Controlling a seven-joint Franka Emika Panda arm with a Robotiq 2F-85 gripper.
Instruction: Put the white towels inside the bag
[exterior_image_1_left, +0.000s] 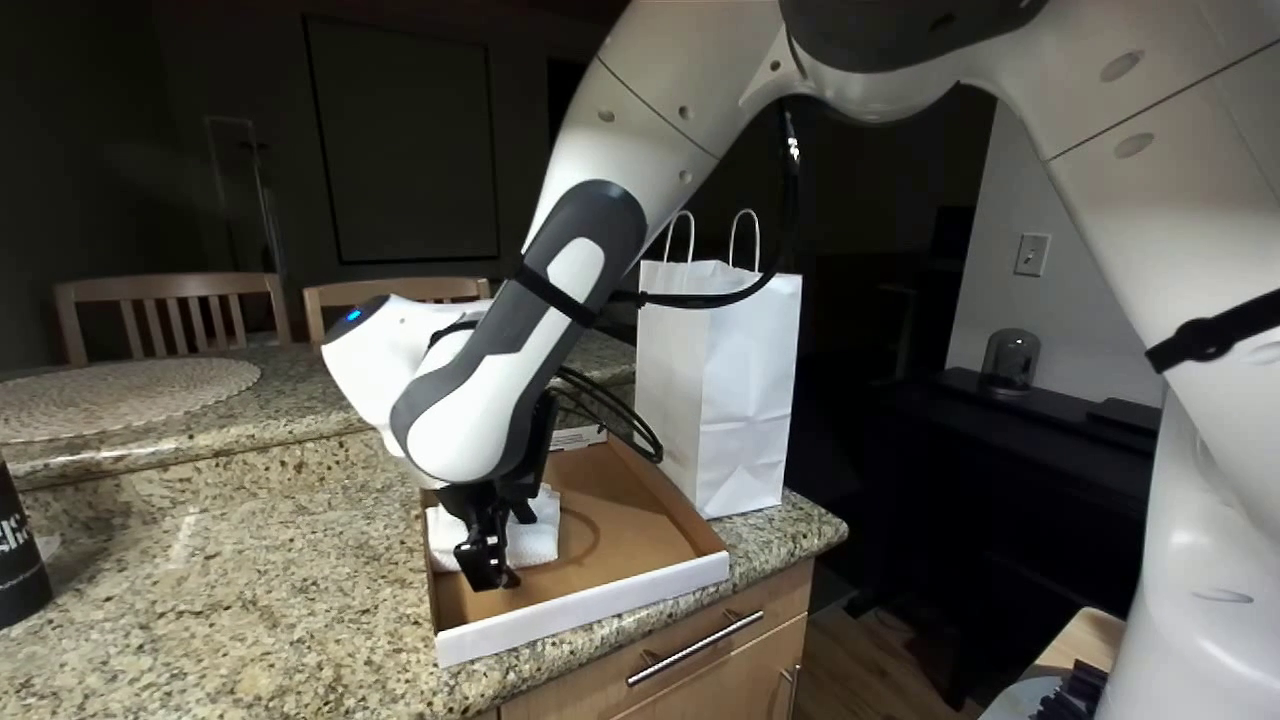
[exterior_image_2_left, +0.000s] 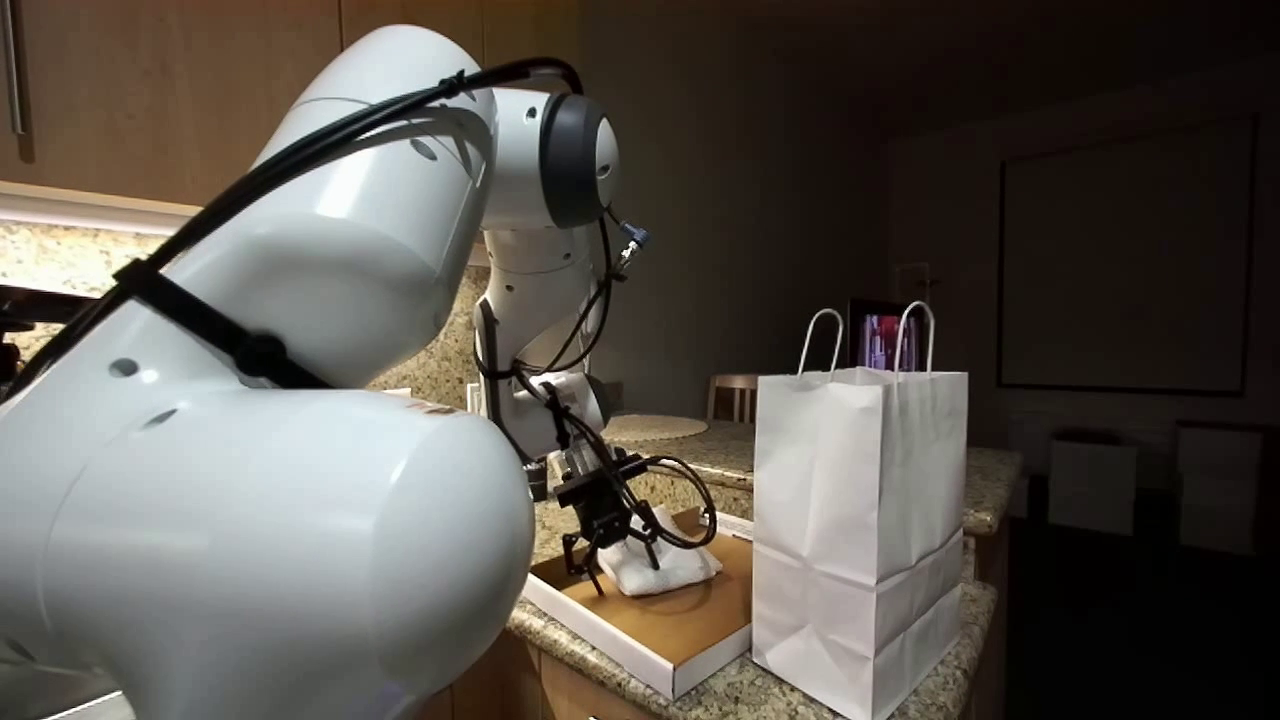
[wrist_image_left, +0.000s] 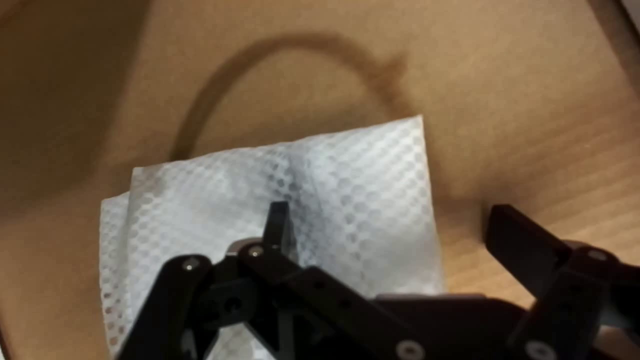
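Towels (exterior_image_2_left: 678, 572) in box (exterior_image_1_left: 640, 510), spread gripper (wrist_image_left: 391, 221) straddling their edge, bag (exterior_image_2_left: 860, 530) alongside

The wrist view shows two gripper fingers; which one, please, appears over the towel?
The finger at picture left; the finger at picture right appears past the towel, over the bare tray.

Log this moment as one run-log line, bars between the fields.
white towels: in tray, not yet bagged | gripper: open, straddling one towel edge | contact: unclear | bag: upright beside tray, inside hidden
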